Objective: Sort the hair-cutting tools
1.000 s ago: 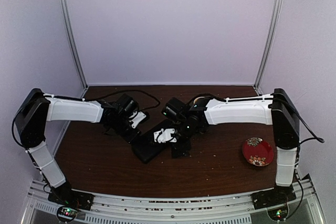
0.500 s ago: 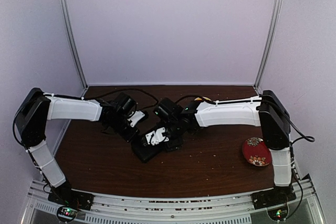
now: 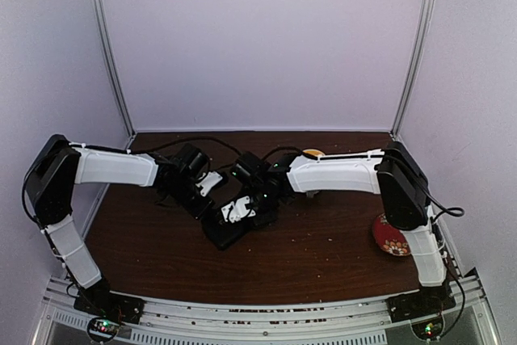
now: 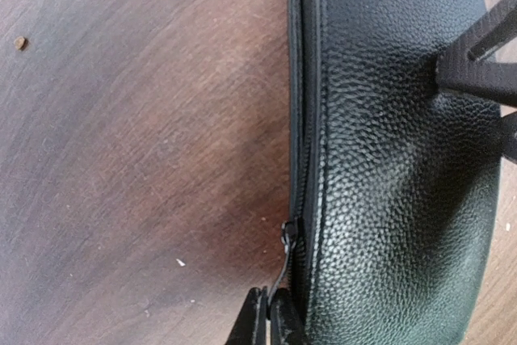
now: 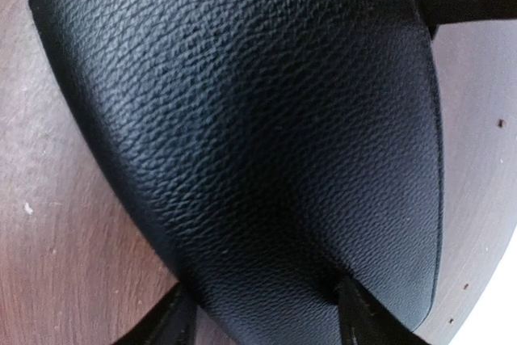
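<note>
A black leather case point(image 3: 229, 230) lies mid-table, with both grippers at it. My left gripper point(image 4: 269, 319) is shut on the case's zipper pull point(image 4: 287, 241) at the side seam of the case point(image 4: 388, 159). My right gripper point(image 5: 262, 313) straddles one rounded end of the case point(image 5: 258, 119). Its fingers point(image 5: 362, 313) press into the leather on both sides. From above, the left gripper point(image 3: 203, 198) is at the case's far-left end and the right gripper point(image 3: 242, 211) is over its middle. The hair-cutting tools are out of view.
A red floral plate point(image 3: 393, 237) sits at the right, partly behind the right arm. A pale round thing point(image 3: 312, 153) peeks over the right forearm at the back. Small crumbs point(image 4: 19, 41) dot the brown table point(image 3: 323, 256).
The right arm has swung left along the case, and its jaws have narrowed onto the leather. The left gripper has held still on the zipper pull.
</note>
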`<action>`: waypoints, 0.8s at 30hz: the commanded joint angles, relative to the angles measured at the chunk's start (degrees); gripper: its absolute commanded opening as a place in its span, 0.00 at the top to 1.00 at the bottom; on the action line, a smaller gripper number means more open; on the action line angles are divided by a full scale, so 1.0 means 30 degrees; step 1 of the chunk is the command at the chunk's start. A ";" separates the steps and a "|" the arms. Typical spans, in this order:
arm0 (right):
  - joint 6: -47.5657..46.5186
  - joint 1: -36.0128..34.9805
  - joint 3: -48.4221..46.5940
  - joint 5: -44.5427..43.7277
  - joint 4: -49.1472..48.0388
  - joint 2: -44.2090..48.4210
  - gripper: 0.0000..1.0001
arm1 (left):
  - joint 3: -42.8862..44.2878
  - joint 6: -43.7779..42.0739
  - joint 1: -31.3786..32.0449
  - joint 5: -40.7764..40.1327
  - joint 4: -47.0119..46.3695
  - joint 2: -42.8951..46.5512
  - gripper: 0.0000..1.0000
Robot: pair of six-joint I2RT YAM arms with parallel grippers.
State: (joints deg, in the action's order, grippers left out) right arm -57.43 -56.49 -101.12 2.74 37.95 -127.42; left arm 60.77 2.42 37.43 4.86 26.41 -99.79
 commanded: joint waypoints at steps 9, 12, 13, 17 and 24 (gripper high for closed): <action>0.0352 0.0830 -0.1888 0.0770 0.4614 -0.1884 0.51 | -0.1883 0.1251 -0.0426 -0.0749 -0.0252 0.1990 1.00; 0.0393 0.0926 -0.1845 0.0732 0.4746 -0.1845 0.52 | -0.2808 0.2425 -0.0395 -0.1235 0.0318 0.2808 1.00; 0.0400 0.0977 -0.1858 0.0679 0.4801 -0.1846 0.52 | -0.3087 0.2693 -0.0343 -0.1335 0.0612 0.3225 1.00; 0.0536 0.1178 -0.1874 0.0618 0.4817 -0.1883 0.52 | -0.4649 0.3452 -0.0143 -0.1815 0.1273 0.4980 1.00; 0.1015 0.1325 -0.2054 0.0698 0.4775 -0.1982 0.52 | -0.5844 0.4158 0.0177 -0.0373 0.1504 0.6616 1.00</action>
State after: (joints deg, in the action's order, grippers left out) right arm -56.73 -54.70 -107.90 7.70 45.87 -130.15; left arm 44.80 12.49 37.60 2.79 26.94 -82.32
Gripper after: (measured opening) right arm 0.480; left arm 0.002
